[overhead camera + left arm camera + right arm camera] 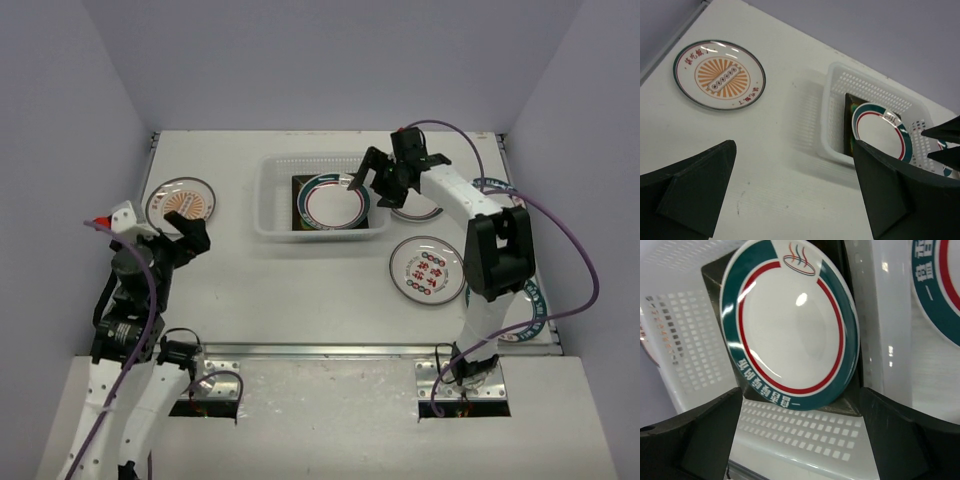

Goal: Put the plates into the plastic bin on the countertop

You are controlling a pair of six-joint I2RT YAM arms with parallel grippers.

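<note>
On the countertop (300,290) stands the plastic bin (268,205). A dark square plate (711,273) lies in it, and a round teal-rimmed plate (333,203) rests on top, tilted in the right wrist view (790,325). My right gripper (372,190) hangs open over the bin's right end, nothing between its fingers (800,440). Far to the left, my left gripper (188,240) is open and empty above the counter (795,195). Just beyond it lies an orange sunburst plate (181,200), also shown by the left wrist camera (719,75).
A red-and-green patterned plate (427,270) lies right of the bin. Another round plate (415,207) is partly hidden under my right arm. A teal-rimmed plate (940,285) sits outside the bin's right wall, and one more (533,300) peeks out behind the right arm.
</note>
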